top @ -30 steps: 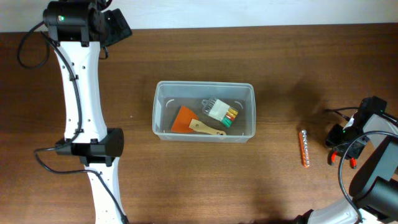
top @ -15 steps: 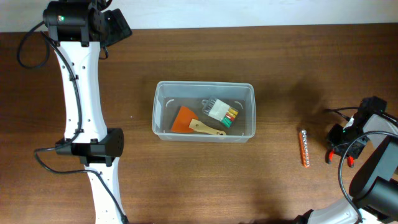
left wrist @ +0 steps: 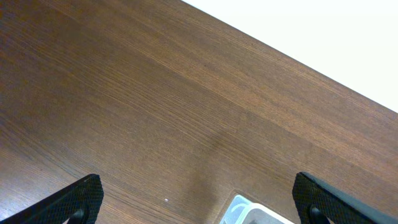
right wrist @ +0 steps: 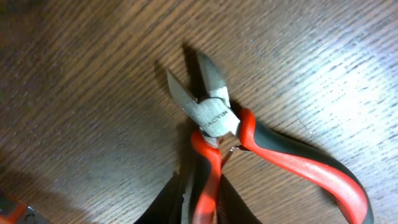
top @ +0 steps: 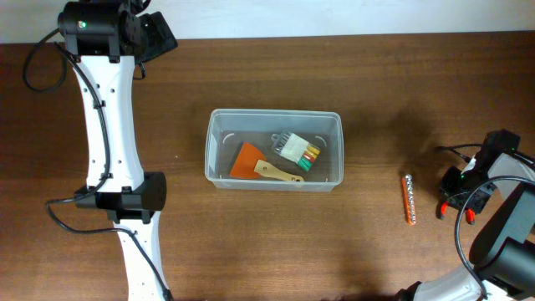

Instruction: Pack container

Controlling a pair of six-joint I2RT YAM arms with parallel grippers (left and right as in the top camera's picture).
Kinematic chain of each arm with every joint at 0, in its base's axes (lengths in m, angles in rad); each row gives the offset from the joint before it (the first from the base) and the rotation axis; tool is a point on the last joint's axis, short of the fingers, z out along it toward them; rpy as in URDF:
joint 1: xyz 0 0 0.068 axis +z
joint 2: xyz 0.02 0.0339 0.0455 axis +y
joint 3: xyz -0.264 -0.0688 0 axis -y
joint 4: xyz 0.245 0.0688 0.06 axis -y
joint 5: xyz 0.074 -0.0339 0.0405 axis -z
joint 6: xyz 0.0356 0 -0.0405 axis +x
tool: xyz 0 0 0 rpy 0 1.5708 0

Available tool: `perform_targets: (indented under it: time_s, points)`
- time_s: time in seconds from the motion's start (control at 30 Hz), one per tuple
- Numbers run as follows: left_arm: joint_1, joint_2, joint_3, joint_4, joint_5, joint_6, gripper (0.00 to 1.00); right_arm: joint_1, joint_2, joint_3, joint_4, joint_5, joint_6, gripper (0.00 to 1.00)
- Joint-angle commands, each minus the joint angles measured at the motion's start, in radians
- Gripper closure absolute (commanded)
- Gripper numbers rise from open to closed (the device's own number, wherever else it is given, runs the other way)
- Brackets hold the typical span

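Note:
The clear plastic container [top: 216, 146] stands mid-table, and one of its corners [left wrist: 247, 213] shows in the left wrist view. Inside lie an orange scraper with a wooden handle [top: 251, 161] and a white block with coloured tips [top: 297, 150]. At the far right, red-and-black pliers [right wrist: 211, 115] lie on the table with their metal jaws apart. My right gripper [right wrist: 200, 202] is shut on one red handle of the pliers [top: 445, 211]. My left gripper [left wrist: 199, 199] hangs open and holds nothing, high over the table's back left [top: 155, 33].
An orange strip holding a row of small silver pieces [top: 410, 199] lies on the table between the container and the pliers; its end shows at the edge of the right wrist view [right wrist: 9, 210]. The left arm's white links [top: 113, 150] run down the left side.
The right gripper's fingers have closed in on the pliers' handle. The left arm and the container's contents have not moved.

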Motion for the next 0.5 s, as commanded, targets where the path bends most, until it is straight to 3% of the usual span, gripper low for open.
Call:
perform_targets:
  time_s: [0.0,0.47]
  points:
    - [0.001,-0.024,0.011,0.000,-0.007,0.009,0.01,-0.008,0.023,0.009,-0.020,0.024,0.005,0.86]
    - [0.001,-0.024,0.011,0.000,-0.008,0.009,0.01,-0.008,0.023,0.161,-0.146,0.025,-0.027,0.87]
